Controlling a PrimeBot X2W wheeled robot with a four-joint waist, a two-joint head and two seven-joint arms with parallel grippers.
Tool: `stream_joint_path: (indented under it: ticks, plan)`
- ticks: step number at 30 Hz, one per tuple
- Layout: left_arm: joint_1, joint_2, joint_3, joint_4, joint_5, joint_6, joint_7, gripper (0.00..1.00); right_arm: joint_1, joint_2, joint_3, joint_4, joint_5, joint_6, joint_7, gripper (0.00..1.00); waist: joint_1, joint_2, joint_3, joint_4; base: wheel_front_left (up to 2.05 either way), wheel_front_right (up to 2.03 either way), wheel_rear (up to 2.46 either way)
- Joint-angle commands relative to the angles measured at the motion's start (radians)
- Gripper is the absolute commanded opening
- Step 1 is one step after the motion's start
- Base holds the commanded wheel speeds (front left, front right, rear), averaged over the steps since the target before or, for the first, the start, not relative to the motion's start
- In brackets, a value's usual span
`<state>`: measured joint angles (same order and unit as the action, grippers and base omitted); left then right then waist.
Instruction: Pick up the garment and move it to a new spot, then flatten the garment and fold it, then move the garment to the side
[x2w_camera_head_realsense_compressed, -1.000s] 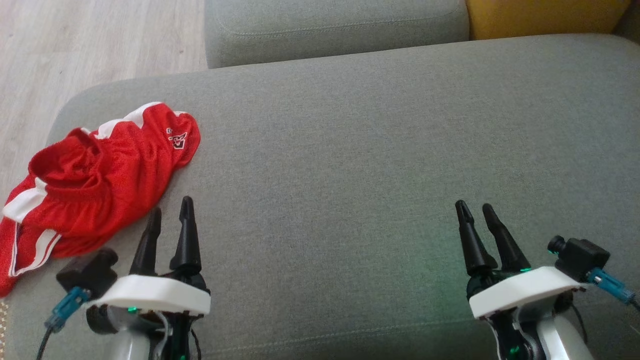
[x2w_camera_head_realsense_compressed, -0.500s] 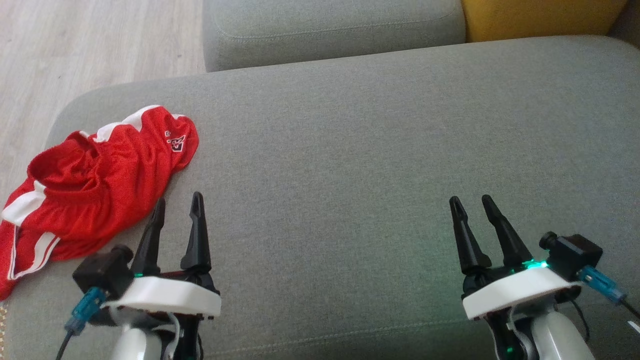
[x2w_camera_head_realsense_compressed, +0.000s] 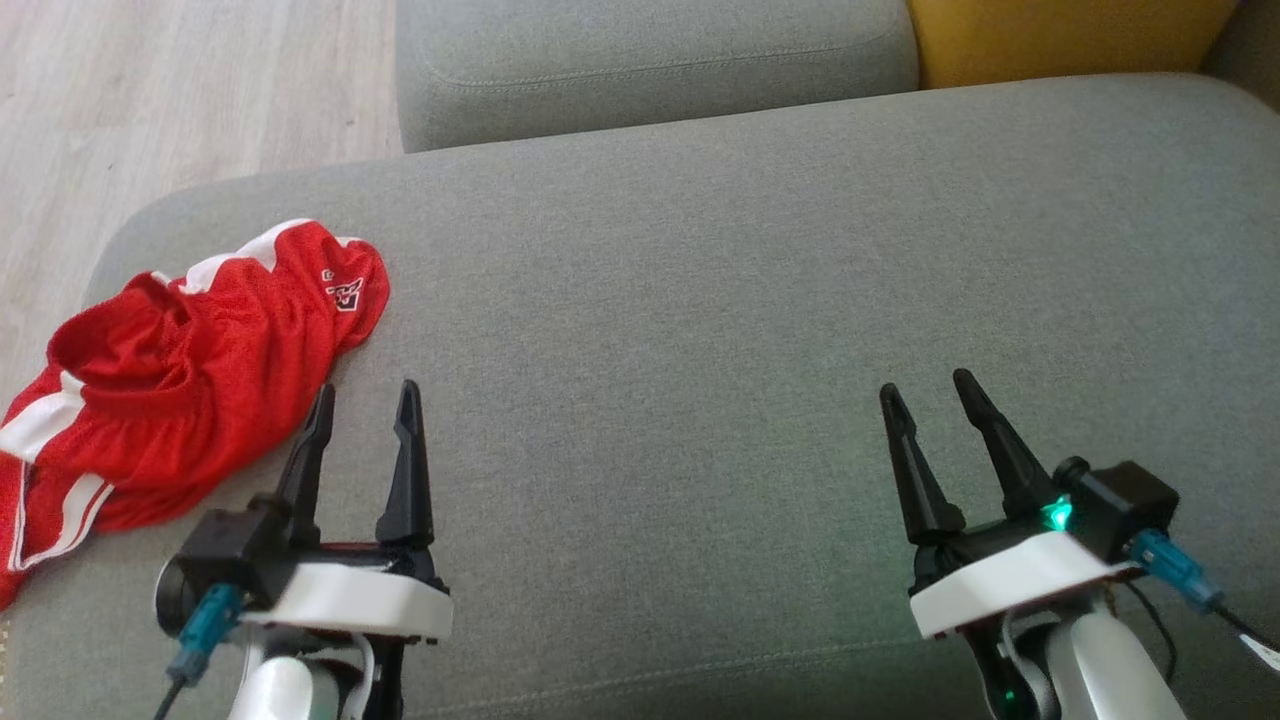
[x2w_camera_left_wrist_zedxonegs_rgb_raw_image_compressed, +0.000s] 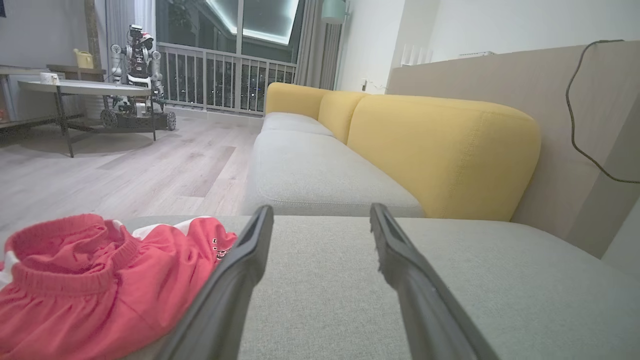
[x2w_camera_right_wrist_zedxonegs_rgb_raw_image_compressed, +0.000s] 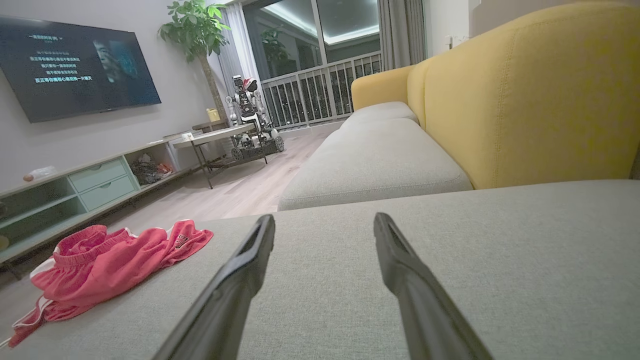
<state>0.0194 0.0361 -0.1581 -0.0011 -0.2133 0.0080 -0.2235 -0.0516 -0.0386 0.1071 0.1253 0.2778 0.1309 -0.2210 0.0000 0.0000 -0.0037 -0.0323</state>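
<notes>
Right gripper (x2w_camera_right_wrist_zedxonegs_rgb_raw_image_compressed: 324, 220): its two long dark fingers stood spread wide with nothing between them, low over the broad grey fabric sofa cushion (x2w_camera_right_wrist_zedxonegs_rgb_raw_image_compressed: 450, 260). Crumpled red mesh shorts with white trim (x2w_camera_right_wrist_zedxonegs_rgb_raw_image_compressed: 110, 260) lay at the cushion's left edge, well apart from the fingers. A mustard-yellow padded backrest (x2w_camera_right_wrist_zedxonegs_rgb_raw_image_compressed: 525, 100) rose at right. Beyond were a wall-mounted dark television (x2w_camera_right_wrist_zedxonegs_rgb_raw_image_compressed: 75, 65), a leafy potted tree (x2w_camera_right_wrist_zedxonegs_rgb_raw_image_compressed: 197, 25) and a second wheeled robot (x2w_camera_right_wrist_zedxonegs_rgb_raw_image_compressed: 247, 107) near the balcony railing.

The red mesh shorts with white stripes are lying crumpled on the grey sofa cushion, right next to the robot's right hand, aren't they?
Not quite. The red mesh shorts with white stripes do lie crumpled on the grey sofa cushion, but next to the robot's left hand, not its right hand, which is far across the cushion. The head view shows this.
</notes>
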Motion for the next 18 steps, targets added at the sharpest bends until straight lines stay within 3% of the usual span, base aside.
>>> stream_joint_path:
  ticks: [1, 9, 18]
  plan:
    - [-0.031, 0.013, 0.02, -0.042, 0.041, -0.003, -0.014, 1.0, -0.052, -0.011, 0.03, -0.044, -0.038, 0.0, -0.017, 1.0, 0.0, 0.0, 0.0, -0.002, 0.0, 0.0, 0.0]
    - [-0.031, 0.014, 0.015, -0.013, 0.107, -0.012, -0.038, 1.0, -0.055, -0.012, 0.04, -0.052, -0.125, 0.0, -0.04, 1.0, 0.0, 0.0, 0.0, -0.009, 0.0, 0.0, 0.0]
    - [-0.034, 0.014, 0.015, 0.001, 0.105, -0.008, -0.038, 1.0, -0.057, -0.012, 0.035, -0.04, -0.135, 0.0, -0.041, 1.0, 0.0, 0.0, 0.0, -0.007, 0.0, 0.0, 0.0]
